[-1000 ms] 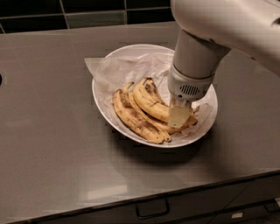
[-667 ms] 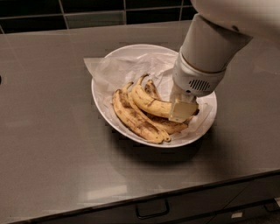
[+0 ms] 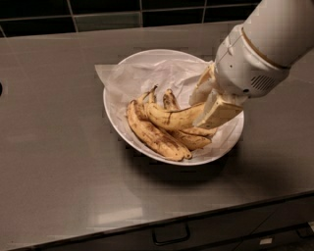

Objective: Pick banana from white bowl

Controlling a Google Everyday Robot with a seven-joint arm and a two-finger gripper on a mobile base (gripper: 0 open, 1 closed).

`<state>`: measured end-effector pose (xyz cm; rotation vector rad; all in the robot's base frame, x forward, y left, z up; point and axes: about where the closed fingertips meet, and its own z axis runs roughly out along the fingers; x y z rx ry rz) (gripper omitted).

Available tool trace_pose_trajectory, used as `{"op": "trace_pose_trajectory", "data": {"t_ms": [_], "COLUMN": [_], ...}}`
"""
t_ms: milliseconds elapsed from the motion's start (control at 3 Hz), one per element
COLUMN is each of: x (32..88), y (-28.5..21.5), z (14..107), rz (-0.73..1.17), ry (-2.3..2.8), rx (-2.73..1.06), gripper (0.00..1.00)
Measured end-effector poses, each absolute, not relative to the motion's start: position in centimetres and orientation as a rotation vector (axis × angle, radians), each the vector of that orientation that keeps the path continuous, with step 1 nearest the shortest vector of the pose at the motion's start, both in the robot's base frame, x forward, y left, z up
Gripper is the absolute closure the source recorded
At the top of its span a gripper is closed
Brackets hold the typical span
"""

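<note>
The white bowl [image 3: 116, 117] sits in the middle of the dark counter, lined with a crumpled white paper sheet [image 3: 132, 76]. Several bananas lie in it. The banana [image 3: 171, 117], dull yellow with dark speckles, is on top, its right end between the fingers of my gripper [image 3: 208, 109]. The gripper comes in from the upper right and is shut on that end, with the banana raised a little above the darker bananas [image 3: 152, 137] under it.
The dark grey counter [image 3: 54, 147] runs all around the bowl. A black tiled wall [image 3: 98, 12] stands behind it. The counter's front edge and a drawer handle [image 3: 170, 234] are at the bottom.
The arm has swung up and to the right. The gripper now holds the banana's right end, and the banana has lifted and tilted away from the others.
</note>
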<state>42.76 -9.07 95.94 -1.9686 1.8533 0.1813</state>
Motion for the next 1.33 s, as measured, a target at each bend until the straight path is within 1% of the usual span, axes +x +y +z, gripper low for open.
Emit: {"op": "trace_pose_trajectory", "data": {"t_ms": [667,1333], "x": [40.8,38.9], "y": [-8.7,-7.7], "z": [99.1,102.0], "rz": [0.305,0.330], "ry": [1.574,1.417], "rx": [-2.018,-2.047], "gripper": [1.00,1.00]}}
